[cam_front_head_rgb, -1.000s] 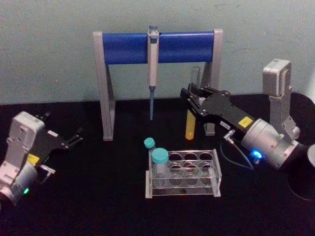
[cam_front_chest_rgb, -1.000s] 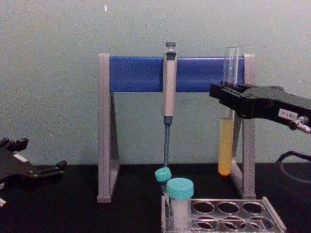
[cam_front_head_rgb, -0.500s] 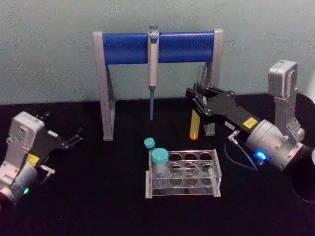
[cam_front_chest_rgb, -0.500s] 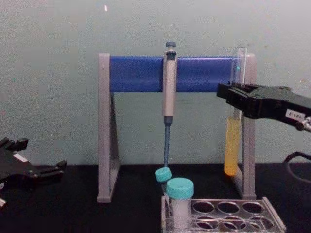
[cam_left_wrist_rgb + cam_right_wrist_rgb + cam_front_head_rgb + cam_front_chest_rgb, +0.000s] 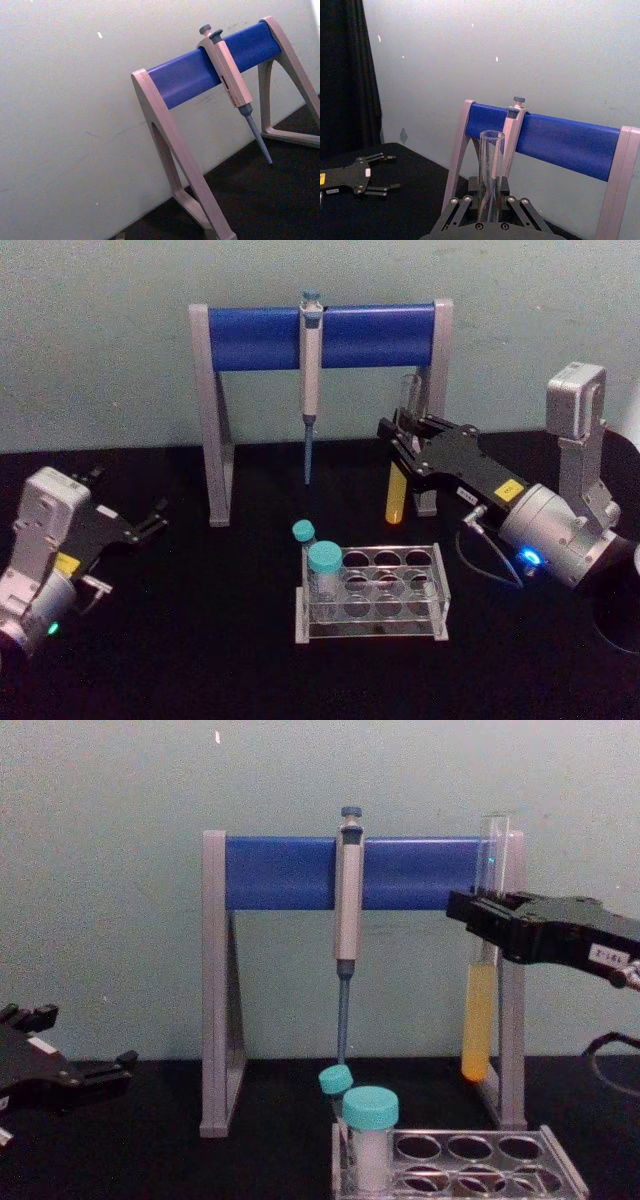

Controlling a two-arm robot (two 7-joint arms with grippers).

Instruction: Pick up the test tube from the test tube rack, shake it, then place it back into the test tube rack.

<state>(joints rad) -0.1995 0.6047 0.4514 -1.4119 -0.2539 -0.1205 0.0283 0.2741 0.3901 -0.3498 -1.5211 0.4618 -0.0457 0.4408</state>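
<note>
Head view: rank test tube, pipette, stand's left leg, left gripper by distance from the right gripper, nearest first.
1. test tube: held in the right gripper.
2. pipette: hanging mid-stand, to its left.
3. stand's left leg: farther left.
4. left gripper: far left, open.

A grey-and-blue pipette stand (image 5: 260, 337) sits at 12 o'clock on the black worktop (image 5: 200, 640), with a grey pipette (image 5: 311, 350) hanging from its bar. At centre, the small teal-capped vial (image 5: 303, 531) stands at 11 o'clock of the large teal-capped vial (image 5: 325, 560).

Dim, even light fills the head view, the black table (image 5: 200, 660) swallows shadows, a green lamp (image 5: 50, 628) glows at eight o'clock, a blue lamp (image 5: 528, 558) at four, and the test tube (image 5: 478, 1020) carries a small glint.
</note>
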